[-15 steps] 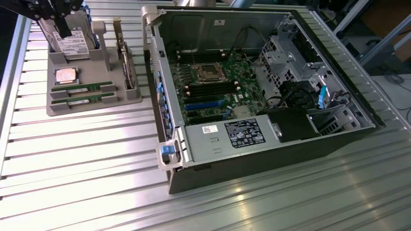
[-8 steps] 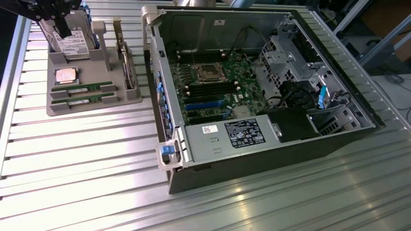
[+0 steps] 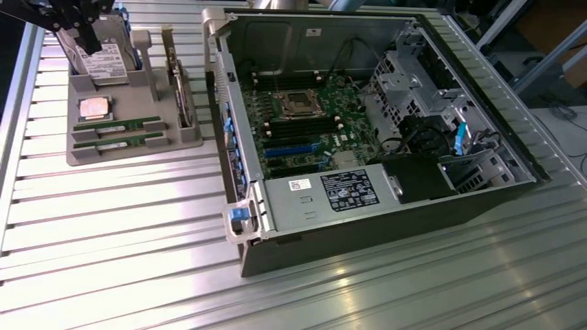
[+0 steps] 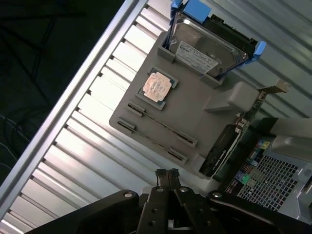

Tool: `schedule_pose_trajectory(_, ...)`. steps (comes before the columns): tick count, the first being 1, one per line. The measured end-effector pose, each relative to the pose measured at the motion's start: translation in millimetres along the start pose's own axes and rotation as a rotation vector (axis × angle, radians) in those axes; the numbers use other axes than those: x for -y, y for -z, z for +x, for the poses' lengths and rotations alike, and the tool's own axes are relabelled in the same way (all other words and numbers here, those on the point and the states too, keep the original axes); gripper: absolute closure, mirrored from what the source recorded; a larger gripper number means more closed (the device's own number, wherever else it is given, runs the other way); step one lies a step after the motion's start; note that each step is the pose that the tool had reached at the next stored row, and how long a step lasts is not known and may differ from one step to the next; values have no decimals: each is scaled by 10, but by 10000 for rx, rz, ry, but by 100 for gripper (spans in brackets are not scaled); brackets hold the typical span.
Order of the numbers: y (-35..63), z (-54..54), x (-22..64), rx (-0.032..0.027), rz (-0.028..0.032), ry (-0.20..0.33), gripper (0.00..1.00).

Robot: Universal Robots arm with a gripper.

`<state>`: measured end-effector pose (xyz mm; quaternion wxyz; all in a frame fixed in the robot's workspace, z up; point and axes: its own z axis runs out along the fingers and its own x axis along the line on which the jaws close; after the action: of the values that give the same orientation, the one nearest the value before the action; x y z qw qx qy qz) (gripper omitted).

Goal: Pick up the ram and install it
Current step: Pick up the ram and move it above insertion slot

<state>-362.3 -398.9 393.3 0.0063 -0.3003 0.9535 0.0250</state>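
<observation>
A ribbed aluminium table (image 3: 137,227) carried the whole set-up. Towards the exterior view's left stood a grey moulded plastic tray (image 3: 128,157), and towards the right an open dark metal computer case (image 3: 367,220) lay on its side with its green motherboard (image 3: 312,134) facing up. A grey power supply box (image 3: 321,196) with a black label filled the near end of the case, and long black memory slots (image 3: 303,125) ran just beside the square processor socket (image 3: 298,103).

On the tray, one ram stick (image 3: 110,126), a long, narrow green circuit board, stood on its long edge in a slot, and a second ram stick (image 3: 115,141) of the same kind stood parallel in the slot just beside it, nearer the tray's front edge. A square copper-toned processor chip (image 3: 95,108) rested behind them. A silver hard drive (image 3: 106,65) in a blue frame stood upright at the back of the tray, and a larger green expansion card (image 3: 183,96) stood on edge along the side nearest the case.

The black gripper (image 3: 92,47) hung above the back of the tray, over the hard drive and apart from both sticks. In the wrist view its fingers (image 4: 167,175) were pressed together with nothing between them.
</observation>
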Motion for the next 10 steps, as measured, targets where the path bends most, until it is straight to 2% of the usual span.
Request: schedule_pose_trajectory(10,0,0,0,-49,-31,1129,89)
